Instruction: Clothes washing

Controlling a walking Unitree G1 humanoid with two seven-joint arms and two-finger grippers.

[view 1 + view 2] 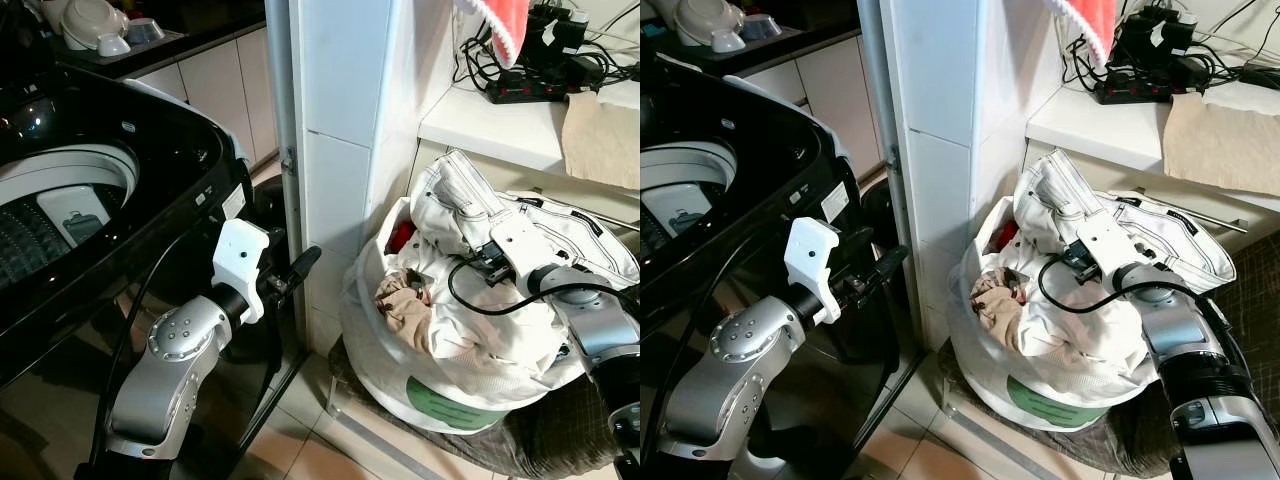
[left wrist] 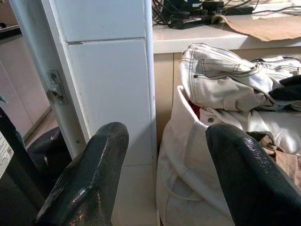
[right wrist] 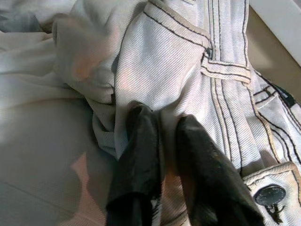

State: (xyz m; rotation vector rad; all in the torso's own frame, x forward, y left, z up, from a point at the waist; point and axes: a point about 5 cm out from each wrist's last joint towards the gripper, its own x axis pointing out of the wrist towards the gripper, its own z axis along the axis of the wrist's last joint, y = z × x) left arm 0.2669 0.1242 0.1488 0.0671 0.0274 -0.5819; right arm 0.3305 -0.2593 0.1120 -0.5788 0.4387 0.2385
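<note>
- The white jeans [image 1: 500, 215] lie on top of a full laundry bag [image 1: 440, 395] on a dark, cloth-covered seat, beside a white pillar [image 1: 335, 150].
- The right gripper [image 3: 162, 141] is pinched on the jeans' fabric.
- The left gripper [image 2: 164, 160], fingers apart and holding nothing, is near the open washing machine [image 1: 90, 200].
- A tabletop [image 1: 500, 125] behind the bag holds a power strip [image 1: 525, 90].

The left arm rises from the lower left of the head view, elbow bent, its left gripper [image 1: 297, 268] at mid-frame with the fingers [image 2: 89, 174] spread apart and holding nothing. The right arm enters from the lower right edge (forearm angled up and inward), and the right gripper [image 3: 162, 129] has its fingertips nearly together, pinching a fold of pale cloth.
</note>
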